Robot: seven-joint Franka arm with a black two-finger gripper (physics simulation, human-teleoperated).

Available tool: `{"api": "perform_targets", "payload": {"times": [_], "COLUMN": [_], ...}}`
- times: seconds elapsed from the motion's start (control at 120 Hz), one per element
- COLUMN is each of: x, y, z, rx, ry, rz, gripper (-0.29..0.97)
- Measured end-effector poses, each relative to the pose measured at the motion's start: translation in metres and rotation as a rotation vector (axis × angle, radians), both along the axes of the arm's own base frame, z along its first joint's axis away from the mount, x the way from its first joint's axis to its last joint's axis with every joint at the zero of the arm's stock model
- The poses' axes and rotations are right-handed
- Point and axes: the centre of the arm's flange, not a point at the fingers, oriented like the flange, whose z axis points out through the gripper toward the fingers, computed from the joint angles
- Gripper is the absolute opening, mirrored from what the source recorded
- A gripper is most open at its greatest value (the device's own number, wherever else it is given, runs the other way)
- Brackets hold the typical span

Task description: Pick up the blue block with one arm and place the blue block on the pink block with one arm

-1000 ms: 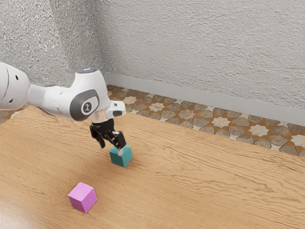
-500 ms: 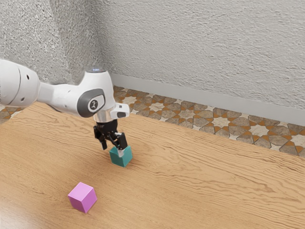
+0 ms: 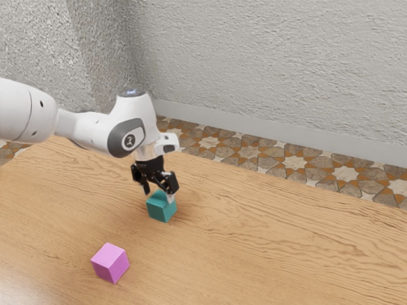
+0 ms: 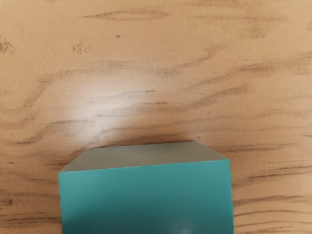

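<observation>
Where the exterior view has the arm entering from its left, gripper (image 3: 159, 192) hangs right over the blue block (image 3: 161, 208), fingers apart at its top edges. The block sits flat on the wood-grain table (image 3: 286, 241), pink block (image 3: 109, 262) well apart. Wrist view: blue block (image 4: 146, 200) close under the hand, matte teal faces, sharp edges, sheen on the grain.

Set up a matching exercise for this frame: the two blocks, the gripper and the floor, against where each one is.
1 teal-blue cube block
2 pink cube block
3 black two-finger gripper
4 patterned tile floor

A beyond the wooden table's far edge
B just above a block
C alone, nearest the camera
D resting under the gripper

Pairs: 1-D, 2-C, 3-B, 4-A
</observation>
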Motion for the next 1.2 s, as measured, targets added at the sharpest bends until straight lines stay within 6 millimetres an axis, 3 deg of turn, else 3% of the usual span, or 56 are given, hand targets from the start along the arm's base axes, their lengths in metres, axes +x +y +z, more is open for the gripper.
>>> {"api": "perform_targets", "payload": {"times": [0.175, 0.55, 0.8, 1.05, 1.2], "x": [0.001, -0.003, -0.004, -0.012, -0.052], "y": [0.002, 0.006, 0.005, 0.005, 0.0], "z": [-0.02, -0.038, -0.037, -0.022, 0.009], "rx": [0.001, 0.017, 0.04, 0.064, 0.112], "ry": [-0.002, 0.002, -0.007, -0.023, -0.036], "rz": [0.015, 0.032, 0.014, 0.012, 0.006], "gripper": [0.68, 0.67, 0.47, 0.37, 0.36]}}
